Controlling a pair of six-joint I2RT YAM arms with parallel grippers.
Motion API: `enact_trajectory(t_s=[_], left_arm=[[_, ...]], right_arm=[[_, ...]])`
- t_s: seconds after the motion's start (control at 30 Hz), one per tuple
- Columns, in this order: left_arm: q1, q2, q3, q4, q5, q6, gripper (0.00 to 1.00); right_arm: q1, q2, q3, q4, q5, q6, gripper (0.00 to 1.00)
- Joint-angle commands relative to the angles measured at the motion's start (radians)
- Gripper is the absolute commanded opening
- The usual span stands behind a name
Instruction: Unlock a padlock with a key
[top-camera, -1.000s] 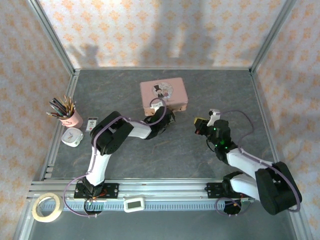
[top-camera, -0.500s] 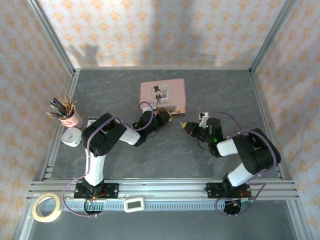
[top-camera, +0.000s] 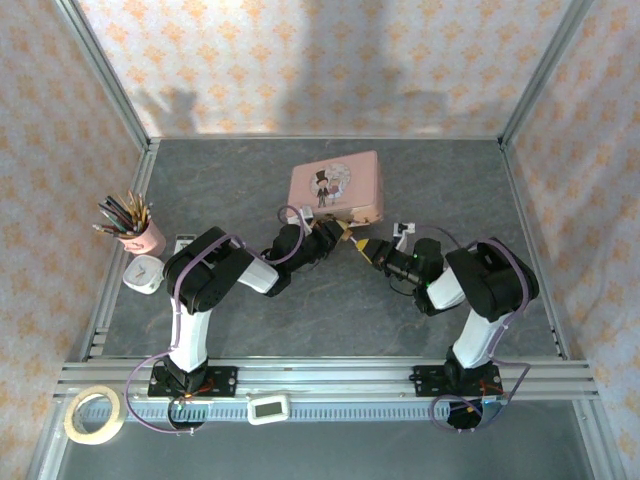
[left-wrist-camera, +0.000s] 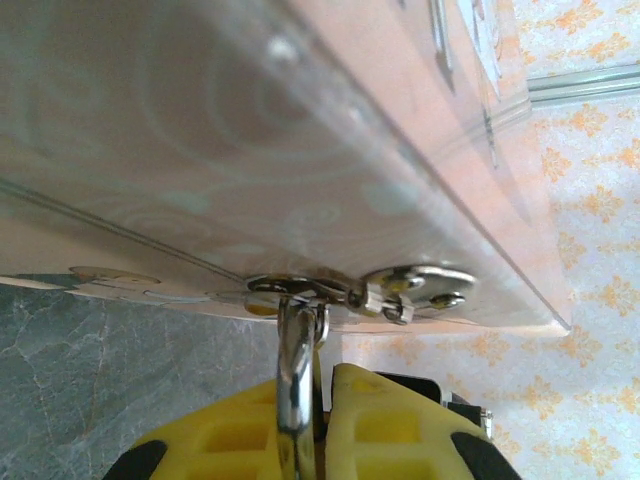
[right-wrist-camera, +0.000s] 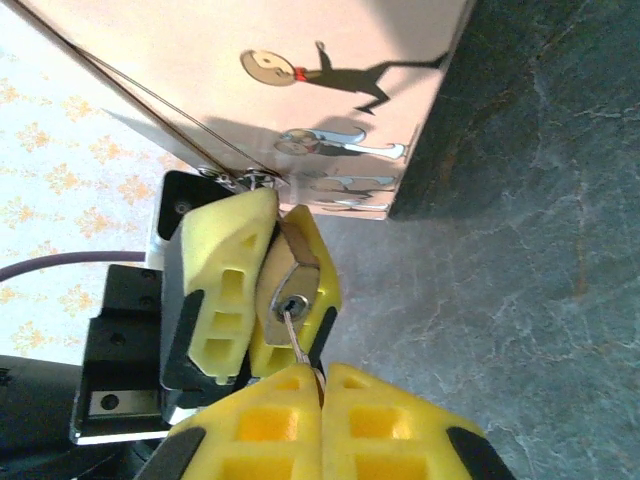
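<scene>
Right tool (right-wrist-camera: 320, 372) has arrived, pinching key (right-wrist-camera: 296, 336); its camera shows key at keyhole of padlock (right-wrist-camera: 288, 285) clamped by left tool (left-wrist-camera: 305, 400).

tin: pink tin (top-camera: 335, 185) with a cartoon couple on the lid, sat a bit skewed toward the back
cup: pink cup (top-camera: 147, 238) stuffed with pencils (top-camera: 125, 212), stood by the left edge
timer: little white boxy thing (top-camera: 146, 273) just in front of the cup
card: small card (top-camera: 184, 246) lay right of the cup, too tiny to read
tape: roll (top-camera: 94, 413) lay at the near left corner
gadget: white one (top-camera: 268, 407) sat on the front rail
table: (top-camera: 330, 310) was dark grey, stone look
</scene>
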Motion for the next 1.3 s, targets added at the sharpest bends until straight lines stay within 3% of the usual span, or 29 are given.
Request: enact_trajectory(t_s=[0.0, 1.27], left_arm=[[-0.003, -0.018, -0.01, 0.101, 0.024, -0.043, 0.0], [-0.026, -0.031, 0.001, 0.132, 0.024, -0.062, 0.0]], right_arm=[[0.001, 0.004, -0.008, 0.099, -0.018, 0.031, 0.0], [0.026, -0.014, 0.018, 0.056, 0.037, 0.016, 0.0]])
